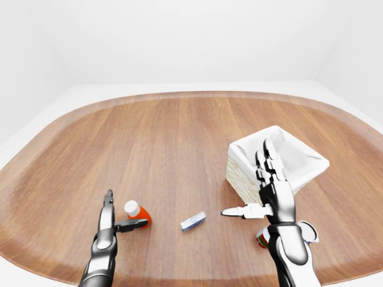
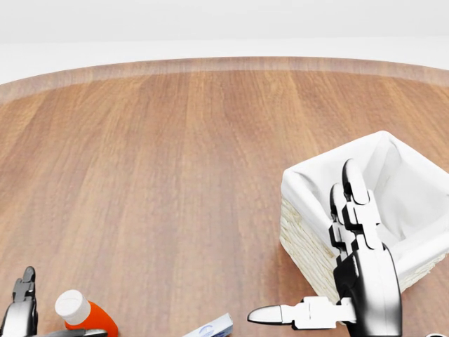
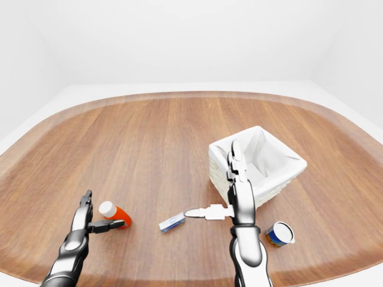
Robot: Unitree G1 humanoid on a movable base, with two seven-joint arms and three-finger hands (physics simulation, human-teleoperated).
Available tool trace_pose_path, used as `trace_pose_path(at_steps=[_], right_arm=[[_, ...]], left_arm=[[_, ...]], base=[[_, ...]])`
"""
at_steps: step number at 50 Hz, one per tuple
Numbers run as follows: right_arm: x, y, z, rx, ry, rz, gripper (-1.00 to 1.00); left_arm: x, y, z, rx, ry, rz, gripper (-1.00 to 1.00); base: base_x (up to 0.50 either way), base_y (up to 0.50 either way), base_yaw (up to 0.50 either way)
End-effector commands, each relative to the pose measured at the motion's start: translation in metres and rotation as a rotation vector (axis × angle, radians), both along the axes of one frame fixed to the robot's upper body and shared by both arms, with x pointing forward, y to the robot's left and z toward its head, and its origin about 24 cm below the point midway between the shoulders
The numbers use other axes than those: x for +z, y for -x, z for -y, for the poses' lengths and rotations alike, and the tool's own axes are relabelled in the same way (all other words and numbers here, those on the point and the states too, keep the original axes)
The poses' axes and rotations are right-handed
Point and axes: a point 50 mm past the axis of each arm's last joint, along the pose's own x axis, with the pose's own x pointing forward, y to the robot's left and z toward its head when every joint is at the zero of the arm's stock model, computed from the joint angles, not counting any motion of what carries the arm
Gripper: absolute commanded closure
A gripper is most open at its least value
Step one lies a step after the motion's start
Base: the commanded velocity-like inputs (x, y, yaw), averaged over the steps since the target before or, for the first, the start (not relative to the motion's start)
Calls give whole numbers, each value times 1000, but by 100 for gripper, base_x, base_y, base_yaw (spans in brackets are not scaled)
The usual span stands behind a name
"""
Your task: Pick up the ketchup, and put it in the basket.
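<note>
Both hands rise from the bench's near edge at the bottom of the eye views. At the left, the left hand (image 1: 114, 218) stands with its fingers spread wide, one finger pointing up and the thumb reaching right to the side of the ketchup (image 1: 138, 214); whether the thumb touches it cannot be told. That ketchup, a red bottle with a white cap, lies tipped on the bench (image 1: 179, 137) near the near-left edge, cap toward the upper left. Just to its right lies a small white and blue packet (image 3: 172, 223), flat on the wood. At the right, the right hand (image 3: 230, 191) is held upright and wide open, fingers up, thumb pointing left, holding nothing. Behind it sits the basket (image 3: 286, 170), woven with a white cloth lining, toward the bench's right side. A small can (image 3: 278, 233) stands near the near edge, below the basket.
</note>
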Motion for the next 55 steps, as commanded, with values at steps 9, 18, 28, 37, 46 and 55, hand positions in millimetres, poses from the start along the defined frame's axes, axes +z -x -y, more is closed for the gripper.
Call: trace_pose_path(at_steps=[9,18,28,37,46,55], right_arm=[[1,0,2,-5,-2,1,-100],[0,-1,1,-3,1,-2,-100],[-3,-4,2,-6,2,-11,-100],[-3,-3,1,-2,4,-10,-100],[-4,-5,1,-1,7,-14,-100],[-6,-6,0,1,8,-18,-100]], left_arm=[[-10,-8,15,-36,8,-53,-100],[-8,-11,24,-61,19,-36,-100],[-10,-11,32,-87,26,-40,100],[-15,-8,32,-82,27,-62,94],[-20,-6,31,-78,17,-94,93],[6,-10,38,-125,8,52,94]], base=[[0,0,0],[0,0,0],[0,0,0],[0,0,0],[0,0,0],[0,0,0]])
